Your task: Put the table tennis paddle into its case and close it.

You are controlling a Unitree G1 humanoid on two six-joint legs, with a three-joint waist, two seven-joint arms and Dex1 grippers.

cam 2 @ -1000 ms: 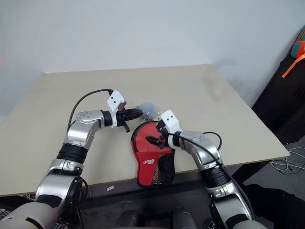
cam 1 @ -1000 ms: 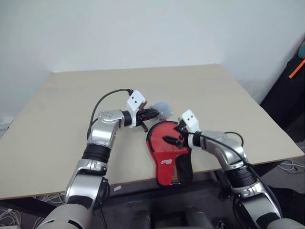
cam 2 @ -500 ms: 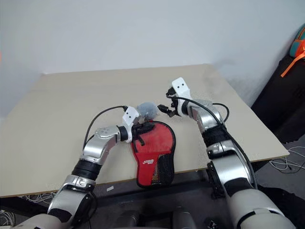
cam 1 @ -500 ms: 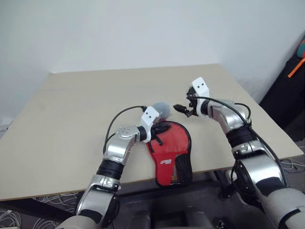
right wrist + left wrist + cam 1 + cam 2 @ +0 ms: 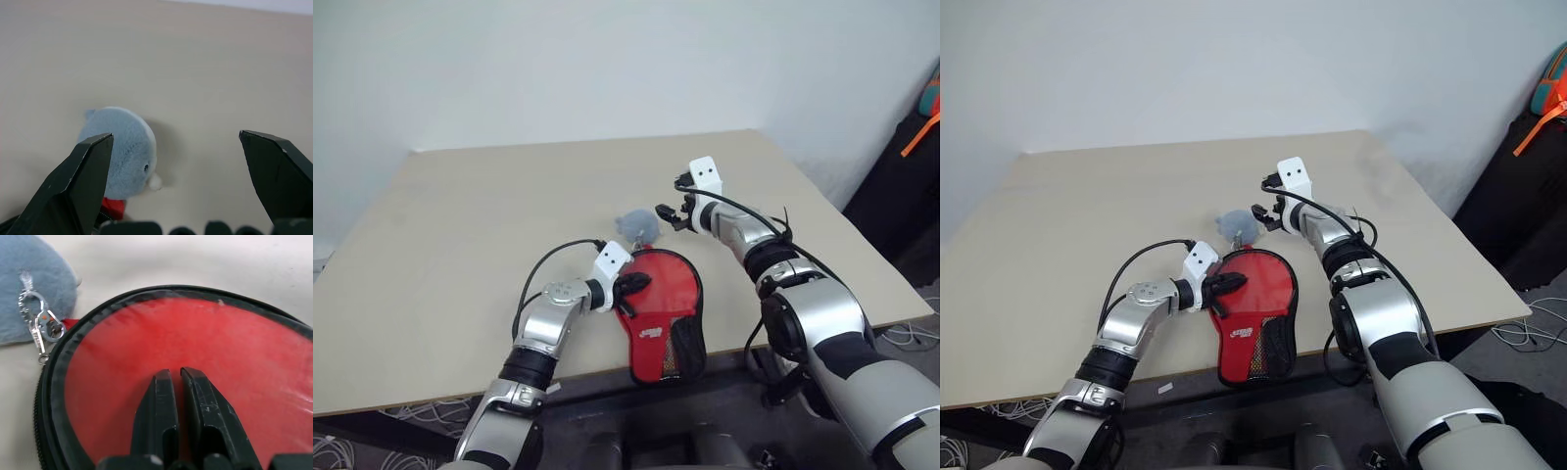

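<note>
Since a second ago both arms have swapped places: the right gripper [image 5: 668, 213] has left the case [image 5: 658, 311] and gone up over the far side of the table [image 5: 460, 215], while the left gripper [image 5: 637, 282] has dropped from beside the blue-grey wad [image 5: 636, 226] onto the case's left edge. Half a second ago the right gripper was further right; now it sits closer to the wad. Case itself hasn't shifted, still at the near table edge with its black mesh neck [image 5: 686, 354] hanging over the edge.

Left gripper: fingers [image 5: 161, 416] pressed together, nothing between them, tips lying over the clear red front of the case near its rim. Can't tell if they actually touch the surface. Right gripper [image 5: 173, 147]: fingers spread wide, empty, pointed toward the wad, near it but apart.

Case lies flat, round end away from the robot, white logo [image 5: 653, 334] toward the neck. Red fills the round part behind the clear front; can't tell whether that is the paddle or the case's own red, no handle visible. Zipper track [image 5: 46, 406] runs round the black rim; a metal clip [image 5: 41, 325] lies on the wad just outside the rim. Wad touches or nearly touches the case's far edge.
</note>
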